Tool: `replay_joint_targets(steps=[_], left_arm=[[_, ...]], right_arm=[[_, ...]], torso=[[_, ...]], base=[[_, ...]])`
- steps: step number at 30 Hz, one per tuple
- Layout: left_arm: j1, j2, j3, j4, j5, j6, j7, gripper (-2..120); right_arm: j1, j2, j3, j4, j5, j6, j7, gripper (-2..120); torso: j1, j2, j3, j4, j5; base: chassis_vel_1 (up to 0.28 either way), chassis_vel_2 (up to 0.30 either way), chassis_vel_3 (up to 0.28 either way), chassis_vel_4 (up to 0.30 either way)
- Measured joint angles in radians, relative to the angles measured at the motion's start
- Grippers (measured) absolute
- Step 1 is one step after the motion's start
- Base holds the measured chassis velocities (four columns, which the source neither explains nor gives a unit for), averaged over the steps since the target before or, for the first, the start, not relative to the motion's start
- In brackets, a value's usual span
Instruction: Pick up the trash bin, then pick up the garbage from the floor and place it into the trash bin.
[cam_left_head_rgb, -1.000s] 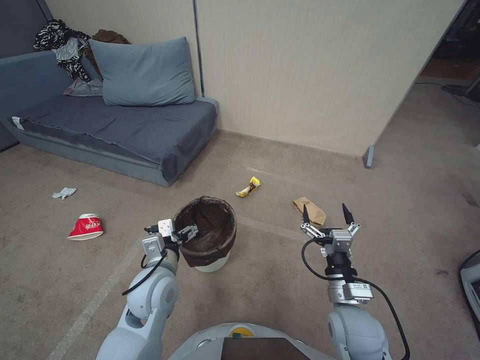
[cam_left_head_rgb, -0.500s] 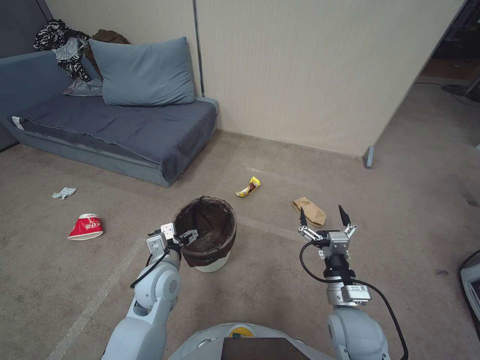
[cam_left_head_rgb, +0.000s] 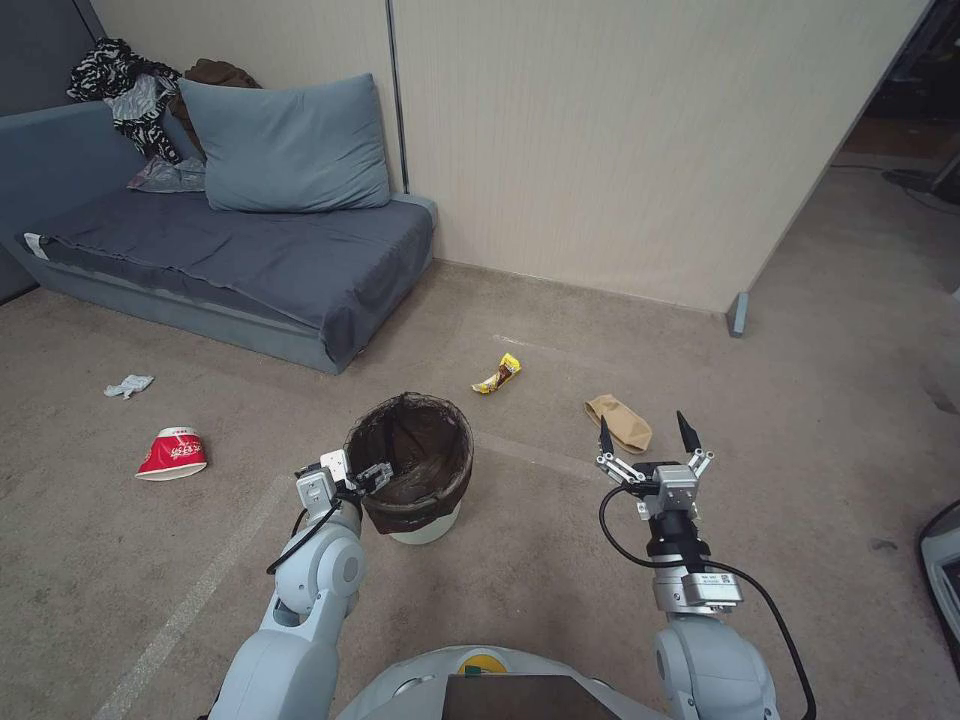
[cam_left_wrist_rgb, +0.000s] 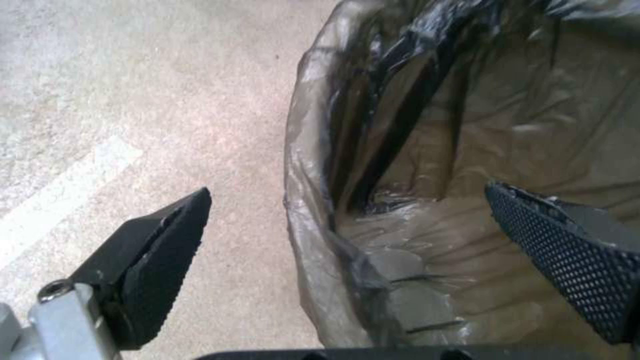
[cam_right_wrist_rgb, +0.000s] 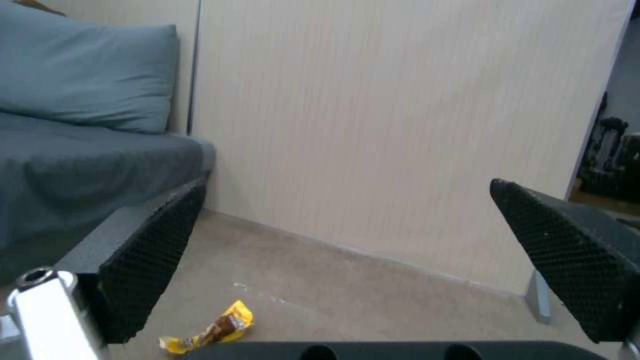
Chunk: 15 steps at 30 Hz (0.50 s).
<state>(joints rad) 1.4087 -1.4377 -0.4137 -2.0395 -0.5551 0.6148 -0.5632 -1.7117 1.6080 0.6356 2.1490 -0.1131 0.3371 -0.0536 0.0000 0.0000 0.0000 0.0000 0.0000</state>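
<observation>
The trash bin, a white bucket lined with a dark bag, stands on the floor just ahead of me. My left gripper is open at the bin's near left rim. In the left wrist view the left gripper straddles the bagged rim of the bin, one finger outside, one inside. My right gripper hangs open above the carpet, close to a tan paper bag. Other garbage lies around: a yellow wrapper, a red cup, a white tissue.
A blue-grey sofa with a pillow fills the far left. A beige partition wall runs behind, ending in a grey foot. A pale tape line crosses the carpet at near left.
My left arm has drawn back a little and its gripper has settled lower over the bin's rim. The right gripper has dropped slightly. Bin and litter have not moved.
</observation>
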Motion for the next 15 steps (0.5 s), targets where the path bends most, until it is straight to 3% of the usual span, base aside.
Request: replay_joint_targets(steps=[9, 14, 15], left_arm=[[-0.012, 0.0, 0.0, 0.03, -0.001, -0.002, 0.0, 95], [-0.022, -0.003, -0.001, 0.057, -0.003, -0.005, 0.005, 73], [-0.022, -0.003, -0.001, 0.057, -0.003, -0.005, 0.005, 73]], right_arm=[[-0.003, 0.0, 0.002, 0.0, 0.002, 0.008, -0.002, 100], [-0.006, 0.0, 0.004, 0.0, 0.004, 0.015, -0.004, 100], [-0.006, 0.0, 0.004, 0.0, 0.004, 0.015, -0.004, 100]], torso=[[0.0, 0.0, 0.0, 0.0, 0.0], [0.0, 0.0, 0.0, -0.0001, 0.0003], [0.0, 0.0, 0.0, -0.0001, 0.0003]], base=[[0.0, 0.0, 0.0, 0.0], [0.0, 0.0, 0.0, 0.0], [0.0, 0.0, 0.0, 0.0]])
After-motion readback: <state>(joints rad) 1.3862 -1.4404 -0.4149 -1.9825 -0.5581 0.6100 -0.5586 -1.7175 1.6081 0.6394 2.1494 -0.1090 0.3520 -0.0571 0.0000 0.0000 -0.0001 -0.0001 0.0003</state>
